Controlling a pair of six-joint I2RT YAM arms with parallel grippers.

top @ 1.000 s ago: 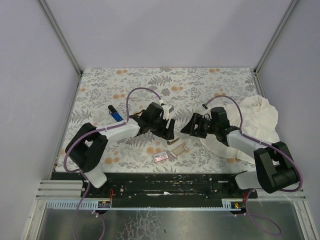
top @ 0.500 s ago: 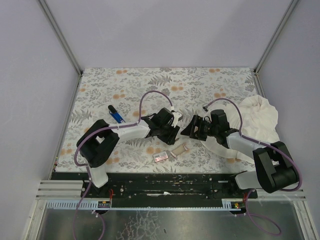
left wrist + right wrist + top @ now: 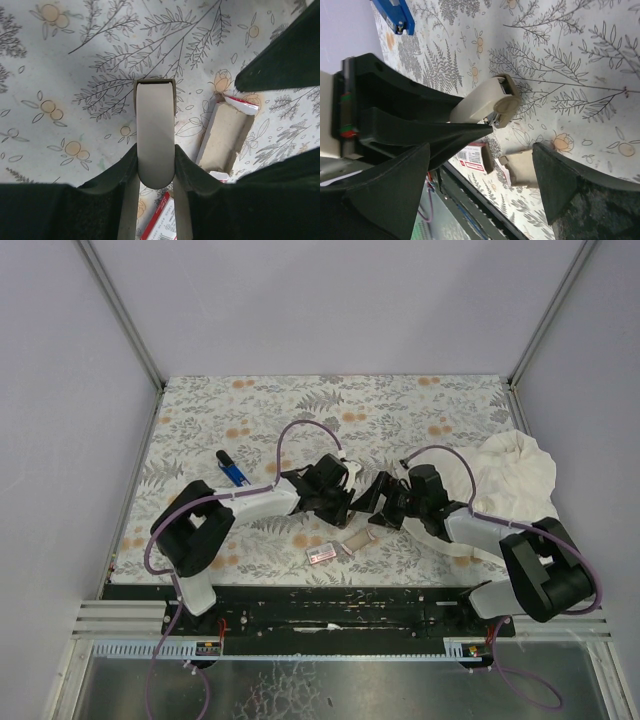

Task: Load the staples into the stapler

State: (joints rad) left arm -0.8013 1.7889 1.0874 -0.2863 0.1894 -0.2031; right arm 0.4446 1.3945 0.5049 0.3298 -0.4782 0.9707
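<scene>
Left hand (image 3: 155, 160) clenched on cream stapler above surface (image 3: 75, 75). Right hand (image 3: 481, 150) released, close by. Blue object lies well apart; box (image 3: 322, 554) and tray (image 3: 357, 542) near hands. Risk: stapler slips at handover, staples scatter.

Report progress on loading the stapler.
Done: cardboard tray lies out of the staple box. In hand: left gripper pinches a beige stapler; right gripper open. Left: blue object lies apart, untouched.
</scene>
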